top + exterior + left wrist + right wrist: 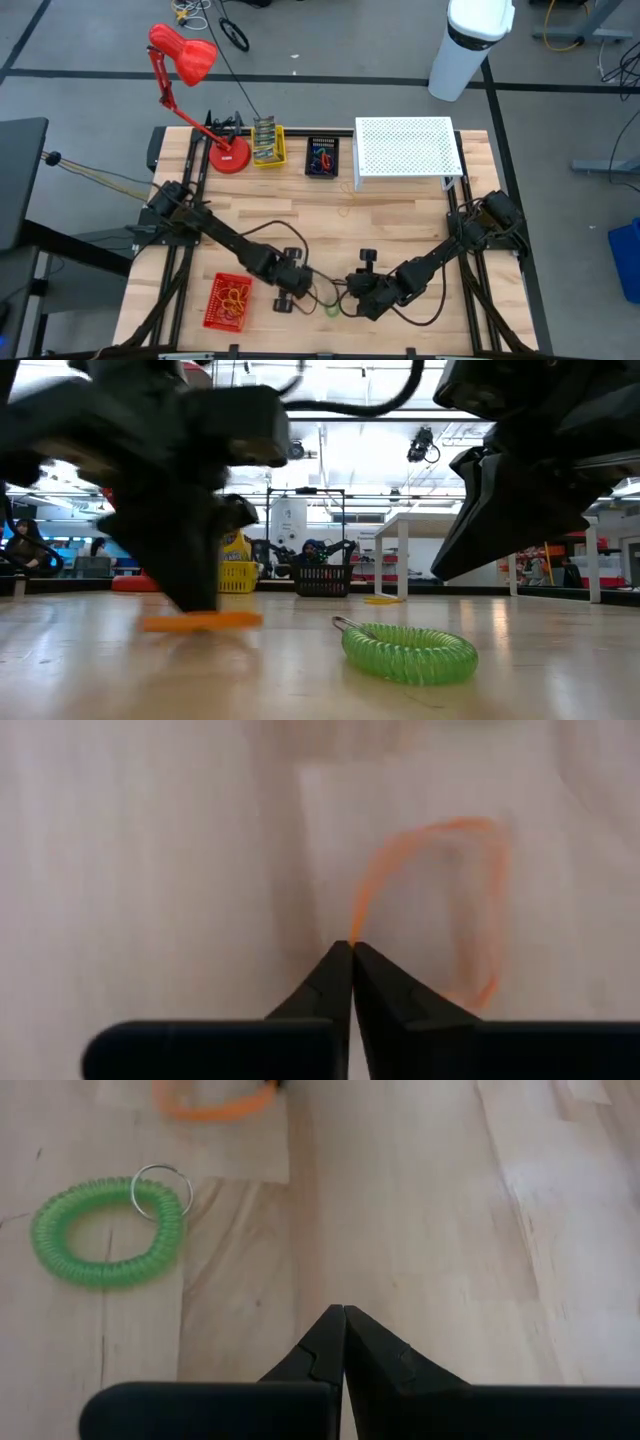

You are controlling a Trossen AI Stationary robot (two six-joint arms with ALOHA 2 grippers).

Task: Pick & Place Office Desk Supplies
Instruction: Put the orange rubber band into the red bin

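Note:
My left gripper is shut at the table's near middle, tips down, holding a thin orange loop just off the wood. My right gripper is shut and holds nothing; it hangs just right of the left one, above the table. A green coil loop with a metal ring lies flat between the two grippers. Far off, a yellow basket holds crayon boxes. My left gripper pinches the orange loop's edge between its two fingertips, coming from above and pointing down. The rest of the loop hangs just above the table beside the fingers.
A red basket of rubber bands sits at the near edge, left of my left gripper. At the far edge stand a red desk lamp, a black basket and a white perforated riser. Bare wood lies between.

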